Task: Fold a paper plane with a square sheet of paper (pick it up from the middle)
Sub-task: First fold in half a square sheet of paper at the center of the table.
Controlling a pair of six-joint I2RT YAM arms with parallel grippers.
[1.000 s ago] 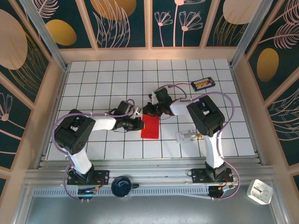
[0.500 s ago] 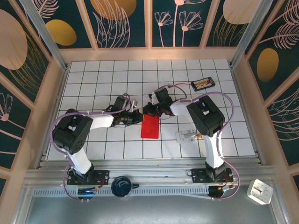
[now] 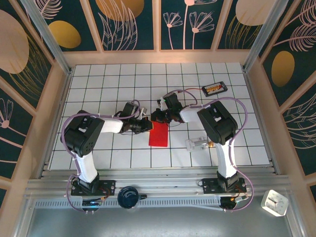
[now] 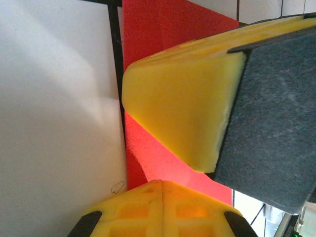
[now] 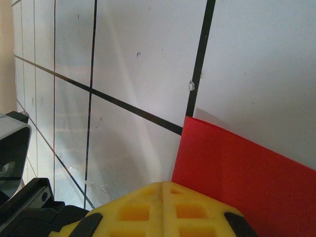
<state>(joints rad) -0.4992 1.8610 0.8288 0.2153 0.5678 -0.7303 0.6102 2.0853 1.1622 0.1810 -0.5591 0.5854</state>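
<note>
The square sheet of paper (image 3: 158, 134) is bright red and lies flat on the white grid as a narrow folded rectangle, about one tile wide. My left gripper (image 3: 148, 126) is shut, its tip down at the sheet's upper left edge. In the left wrist view the closed tips of the left gripper (image 4: 160, 181) sit over the red paper (image 4: 163, 29), with the right gripper's yellow finger (image 4: 182, 108) just beyond. My right gripper (image 3: 157, 118) is shut at the sheet's far left corner. In the right wrist view the right gripper (image 5: 160, 183) touches the red paper (image 5: 242, 173).
A small black tray with a cable (image 3: 214, 88) lies at the back right. A clear plastic piece (image 3: 197, 143) rests beside the right arm. Wooden walls (image 3: 57, 98) fence the grid on three sides. A dark round object (image 3: 129, 196) sits on the front rail.
The left gripper has closed and slid right and away from me, up to the paper's upper left edge, and its arm has swung. The right arm and the paper have stayed put.
</note>
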